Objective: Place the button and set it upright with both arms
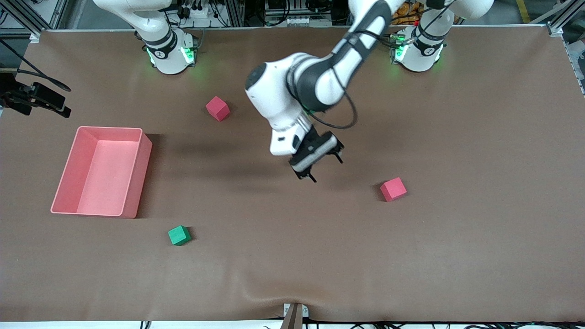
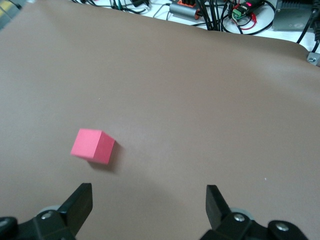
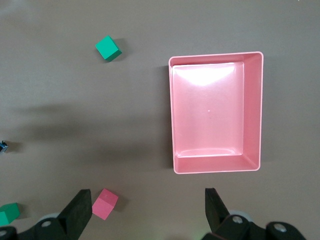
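The left tool (image 1: pixel 325 168) (image 2: pixel 147 205) hangs over the middle of the desk (image 1: pixel 457 256), its 2 fingers spread wide and holding nothing, near the nearer red cube (image 1: pixel 393 189) (image 2: pixel 92 146). The right tool (image 3: pixel 145 207) is also wide open and empty, high over the desk above the pink bin (image 3: pixel 252 115) (image 1: pixel 137 183). The button (image 3: pixel 2 147) shows only as a tiny speck on bare desk, well apart from the bin.
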Robot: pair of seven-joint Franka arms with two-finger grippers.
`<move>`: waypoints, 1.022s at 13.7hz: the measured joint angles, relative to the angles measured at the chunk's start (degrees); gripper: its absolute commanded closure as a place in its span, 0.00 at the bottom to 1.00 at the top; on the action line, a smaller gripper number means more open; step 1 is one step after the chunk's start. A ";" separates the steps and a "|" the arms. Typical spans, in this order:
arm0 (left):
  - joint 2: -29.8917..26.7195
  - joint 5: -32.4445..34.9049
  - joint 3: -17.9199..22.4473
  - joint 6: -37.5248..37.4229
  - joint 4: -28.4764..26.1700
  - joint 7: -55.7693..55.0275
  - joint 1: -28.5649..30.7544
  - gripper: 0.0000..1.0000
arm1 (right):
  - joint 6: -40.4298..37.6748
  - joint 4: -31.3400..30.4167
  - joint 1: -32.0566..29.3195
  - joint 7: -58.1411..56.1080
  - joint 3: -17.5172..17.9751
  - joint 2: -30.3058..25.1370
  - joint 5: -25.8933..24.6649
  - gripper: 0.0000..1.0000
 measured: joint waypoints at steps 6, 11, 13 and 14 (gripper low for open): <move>-4.92 -6.95 -0.34 3.16 0.08 20.94 10.26 0.00 | -0.02 -0.01 0.00 0.00 0.01 0.03 0.00 0.00; -9.12 -14.26 -11.62 3.15 0.18 30.67 26.29 0.00 | -0.01 0.00 0.03 0.00 0.11 0.03 0.02 0.00; -10.48 -16.89 -16.42 3.01 0.11 35.20 33.40 0.00 | -0.11 -0.01 0.03 0.00 0.11 0.03 0.02 0.00; -10.99 -17.80 -18.95 2.75 0.03 37.33 36.83 0.00 | -0.27 -0.03 0.03 0.00 0.08 0.06 0.02 0.00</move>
